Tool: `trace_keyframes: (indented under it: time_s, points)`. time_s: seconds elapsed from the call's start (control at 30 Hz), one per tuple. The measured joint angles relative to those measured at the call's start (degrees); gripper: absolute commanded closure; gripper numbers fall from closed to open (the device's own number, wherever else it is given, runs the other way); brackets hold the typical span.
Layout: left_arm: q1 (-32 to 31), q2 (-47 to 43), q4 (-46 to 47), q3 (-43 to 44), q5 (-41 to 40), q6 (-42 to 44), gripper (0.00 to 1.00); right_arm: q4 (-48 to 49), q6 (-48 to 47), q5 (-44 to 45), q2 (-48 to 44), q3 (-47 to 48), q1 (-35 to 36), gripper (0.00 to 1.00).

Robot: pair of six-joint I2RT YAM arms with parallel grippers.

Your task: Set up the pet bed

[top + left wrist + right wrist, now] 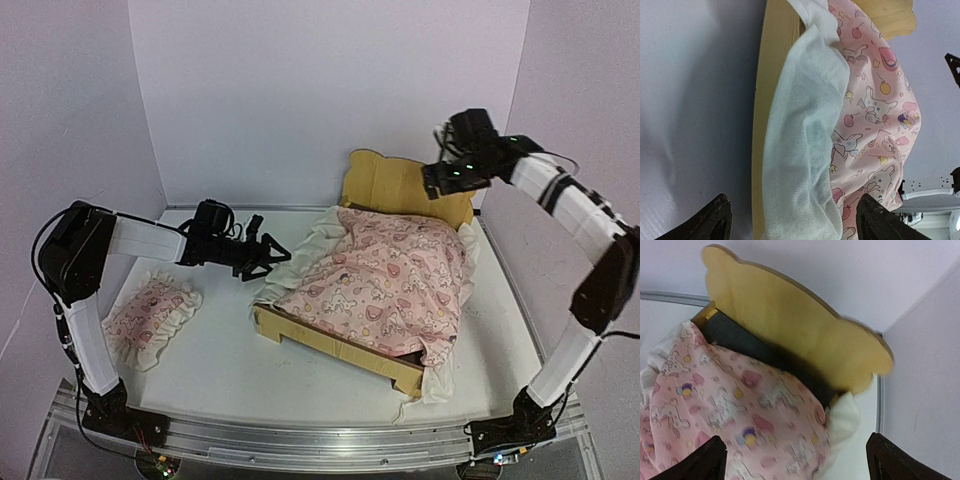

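Pink blanket (385, 275) draped over pet bed (335, 347) mid-table, ruffled pillow (150, 312) well apart at left, headboard (395, 185) toward back wall, long axis near-to-far, left gripper (272, 258) spread beside blanket, right gripper (438, 180) spread over headboard.

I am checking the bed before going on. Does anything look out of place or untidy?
The blanket lies bunched and crooked on the bed, its ruffle hanging over the left rail and the near right corner. The pillow lies on the table, off the bed.
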Motion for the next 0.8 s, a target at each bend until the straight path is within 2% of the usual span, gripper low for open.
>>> trace_keyframes:
  time_s: [0.13,0.2,0.27,0.33,0.4,0.5,0.67,0.8]
  points:
    - [-1.2,2.4,4.1,0.0,4.4,-2.1,0.17,-0.1,10.6,-10.3,-18.0,-21.3,-11.0,0.02]
    - [-1.8,2.7,5.7,0.0,6.2,-3.2,0.22,0.5,14.9,-15.8,-22.9,-30.9,-14.6,0.03]
    - [-2.5,2.8,7.7,0.0,7.0,-3.9,0.29,2.1,18.4,-21.9,-23.8,-38.4,-17.0,0.07]
    - [-2.6,2.8,9.3,-0.4,7.4,-4.8,0.36,5.0,21.1,-28.1,-22.5,-43.8,-18.8,0.19]
    - [-3.0,2.8,11.0,-1.7,7.0,-5.4,0.41,7.8,23.5,-33.5,-19.5,-47.1,-20.1,0.26]
    - [-4.2,2.7,12.0,-4.7,5.7,-6.1,0.51,13.1,24.7,-39.6,-13.9,-47.5,-20.4,0.36]
    - [-7.1,2.5,12.2,-8.1,2.2,-6.5,0.56,16.5,23.3,-43.1,-3.0,-42.1,-21.4,0.39]
    - [-10.0,1.7,12.4,-7.9,-2.7,-6.4,0.60,17.9,17.7,-44.7,9.1,-30.3,-22.5,0.36]
